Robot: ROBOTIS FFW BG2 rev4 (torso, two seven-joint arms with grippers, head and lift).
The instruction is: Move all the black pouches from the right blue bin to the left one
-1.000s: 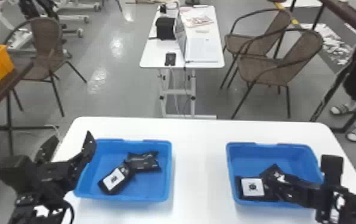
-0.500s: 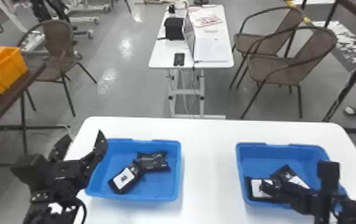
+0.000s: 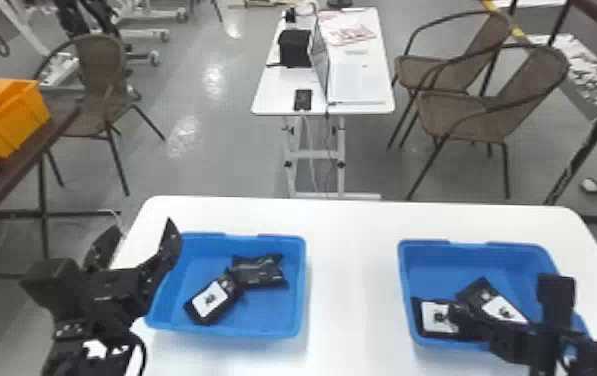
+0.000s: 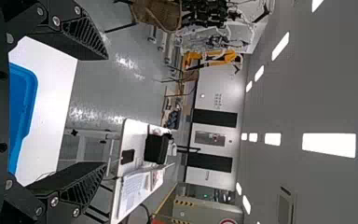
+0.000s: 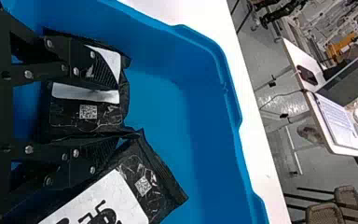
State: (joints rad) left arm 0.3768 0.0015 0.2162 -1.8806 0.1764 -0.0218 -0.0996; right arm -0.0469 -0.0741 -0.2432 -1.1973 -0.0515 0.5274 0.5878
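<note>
In the head view my right gripper (image 3: 457, 312) is low in the right blue bin (image 3: 472, 246), at the right end of the left pouch (image 3: 434, 320). A second pouch (image 3: 479, 294) lies beside it, partly behind the arm. The right wrist view shows my right gripper (image 5: 114, 112) closing, its fingers on either side of one pouch (image 5: 70, 111), the lower finger overlapping the other pouch (image 5: 143, 185). Two pouches (image 3: 207, 300) (image 3: 259, 271) touch in the left blue bin (image 3: 272, 330). Parked at that bin's left side, my left gripper (image 3: 138, 235) is open; the left wrist view has it too (image 4: 105, 112).
The white table (image 3: 352, 280) shows between the bins. Beyond it stands a small desk (image 3: 357, 92) with a laptop, with chairs (image 3: 492, 110) to its right. At the left an orange crate (image 3: 17, 117) sits on a dark table.
The head view has swung left, shifting the scene rightward. Relative to the bin, my right gripper has moved left onto the left pouch. My left arm stays by its bin.
</note>
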